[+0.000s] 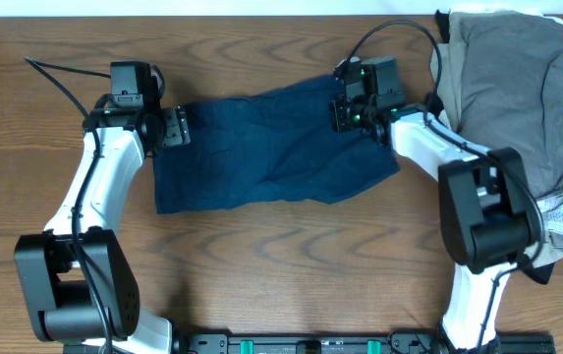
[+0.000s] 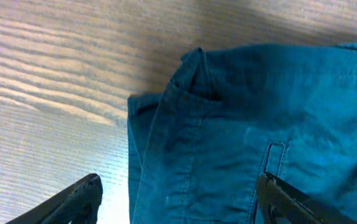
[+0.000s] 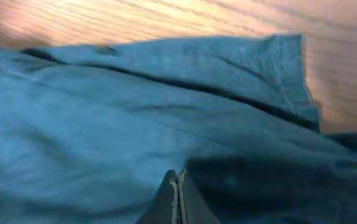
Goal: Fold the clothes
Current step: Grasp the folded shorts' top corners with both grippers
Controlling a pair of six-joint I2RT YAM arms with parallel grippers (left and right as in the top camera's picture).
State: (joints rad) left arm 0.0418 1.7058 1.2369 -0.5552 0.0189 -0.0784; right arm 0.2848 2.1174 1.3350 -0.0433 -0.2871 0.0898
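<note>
Dark navy blue cloth shorts [image 1: 261, 147] lie flat mid-tabletop [image 1: 291, 256], toward the far edge. Your left jaws gape wide over their left edge, holding nothing; right jaws closed tight at the right end, pinching nothing.

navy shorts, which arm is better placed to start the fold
Left. The right gripper is shut just above the navy shorts at their edge, pinching nothing; the left gripper is open, straddling the other end, gripping nothing.

A brown wood-grain table [image 1: 291, 265] fills the view, evenly lit, a pale strip [image 1: 261, 5] beyond its far edge.
</note>
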